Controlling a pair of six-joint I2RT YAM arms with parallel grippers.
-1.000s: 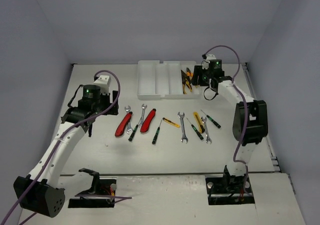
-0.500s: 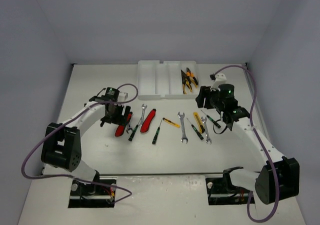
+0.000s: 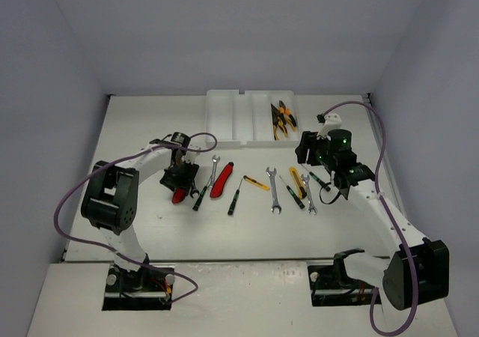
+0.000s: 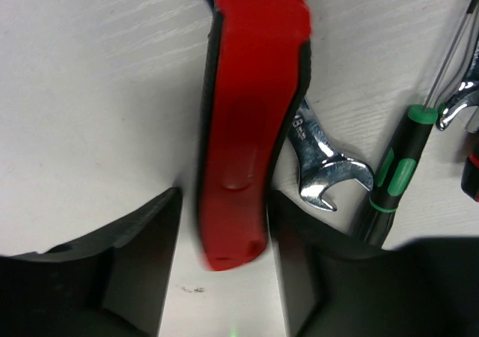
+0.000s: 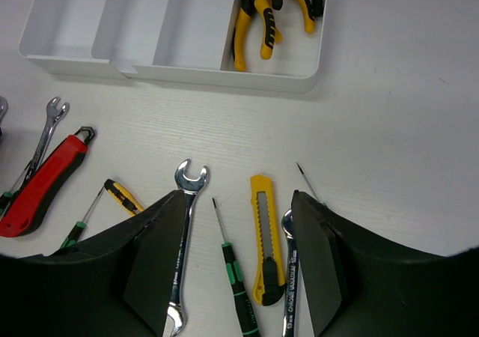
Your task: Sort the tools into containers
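Top external: tray (image 3: 223,120) upper centre, pliers (image 3: 281,118) in rightmost slot only. Some ten tools (image 3: 272,191) loose mid-frame; task judged early. Right gripper (image 5: 238,202) agape, empty, above row's right end. Left gripper (image 4: 224,217) straddles red cutter (image 4: 251,112) at row's left end; clamped or not, cannot tell. Left wrist: cutter axis vertical, butt toward bottom.

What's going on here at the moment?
The left claw straddles the handle of a red cutter on the table; whether it grips it is unclear. The right claw hangs open over the yellow cutter, a wrench and a screwdriver. Only the pliers lie in the tray.
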